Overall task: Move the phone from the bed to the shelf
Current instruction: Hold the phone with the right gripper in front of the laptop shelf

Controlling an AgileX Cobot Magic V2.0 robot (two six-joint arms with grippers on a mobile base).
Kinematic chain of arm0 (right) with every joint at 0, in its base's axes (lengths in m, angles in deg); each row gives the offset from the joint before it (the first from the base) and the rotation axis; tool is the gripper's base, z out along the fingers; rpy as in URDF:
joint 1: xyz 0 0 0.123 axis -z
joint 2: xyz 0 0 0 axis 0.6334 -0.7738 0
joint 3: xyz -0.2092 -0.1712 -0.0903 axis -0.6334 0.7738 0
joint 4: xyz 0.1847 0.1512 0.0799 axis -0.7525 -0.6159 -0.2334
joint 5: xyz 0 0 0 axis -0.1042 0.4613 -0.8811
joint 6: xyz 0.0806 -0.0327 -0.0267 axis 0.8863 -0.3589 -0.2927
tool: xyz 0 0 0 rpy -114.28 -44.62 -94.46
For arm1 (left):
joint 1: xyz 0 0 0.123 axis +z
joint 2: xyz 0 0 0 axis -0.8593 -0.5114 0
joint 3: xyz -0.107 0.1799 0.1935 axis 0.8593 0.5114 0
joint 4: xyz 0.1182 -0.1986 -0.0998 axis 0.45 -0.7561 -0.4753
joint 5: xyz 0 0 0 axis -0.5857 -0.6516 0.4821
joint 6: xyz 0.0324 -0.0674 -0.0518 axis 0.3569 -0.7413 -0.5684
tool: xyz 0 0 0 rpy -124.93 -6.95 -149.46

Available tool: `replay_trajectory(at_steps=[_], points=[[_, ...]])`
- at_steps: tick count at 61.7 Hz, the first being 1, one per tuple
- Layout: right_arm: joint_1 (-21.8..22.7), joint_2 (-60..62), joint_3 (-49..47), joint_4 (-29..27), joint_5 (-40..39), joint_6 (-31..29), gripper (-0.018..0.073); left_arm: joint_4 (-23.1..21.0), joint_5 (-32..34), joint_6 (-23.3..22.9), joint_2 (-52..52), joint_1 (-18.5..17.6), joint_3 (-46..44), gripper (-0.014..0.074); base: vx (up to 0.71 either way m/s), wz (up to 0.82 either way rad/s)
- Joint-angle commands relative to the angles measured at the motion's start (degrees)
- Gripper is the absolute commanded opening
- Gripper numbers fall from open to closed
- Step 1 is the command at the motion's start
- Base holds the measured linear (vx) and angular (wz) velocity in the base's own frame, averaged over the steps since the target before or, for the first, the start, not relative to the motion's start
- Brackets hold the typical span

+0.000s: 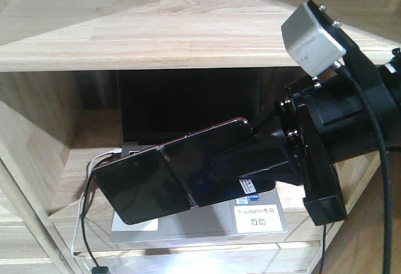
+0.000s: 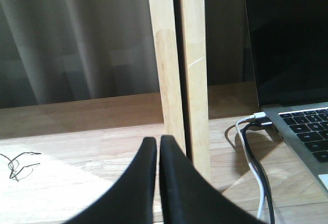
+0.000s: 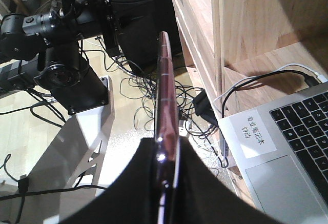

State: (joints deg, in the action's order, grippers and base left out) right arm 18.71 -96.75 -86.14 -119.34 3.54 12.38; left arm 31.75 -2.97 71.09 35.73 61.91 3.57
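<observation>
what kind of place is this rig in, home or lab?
Probably a lab staged as a home or office room: a pale wooden shelf unit holding an open laptop, a curtain behind it, and loose cables strewn over the floor around an equipment stand.

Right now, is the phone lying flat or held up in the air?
Held up, tilted. The right gripper pinches one end of the phone, and the wrist view shows floor behind it.
</observation>
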Motion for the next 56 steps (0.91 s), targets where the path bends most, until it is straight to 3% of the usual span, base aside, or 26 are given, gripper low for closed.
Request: replay_trajectory(at_steps=[1, 56], points=[[0.1, 1.6, -1.5, -4.8, 2.2, -0.2, -0.0002, -0.5, 4.2, -0.3, 0.7, 0.1, -1.3, 0.0001, 0.00, 0.00], [0.1, 1.6, -1.5, -5.2, 1.7, 0.7, -0.0002, -0.5, 4.2, -0.3, 0.7, 0.1, -1.3, 0.0001, 0.00, 0.00]])
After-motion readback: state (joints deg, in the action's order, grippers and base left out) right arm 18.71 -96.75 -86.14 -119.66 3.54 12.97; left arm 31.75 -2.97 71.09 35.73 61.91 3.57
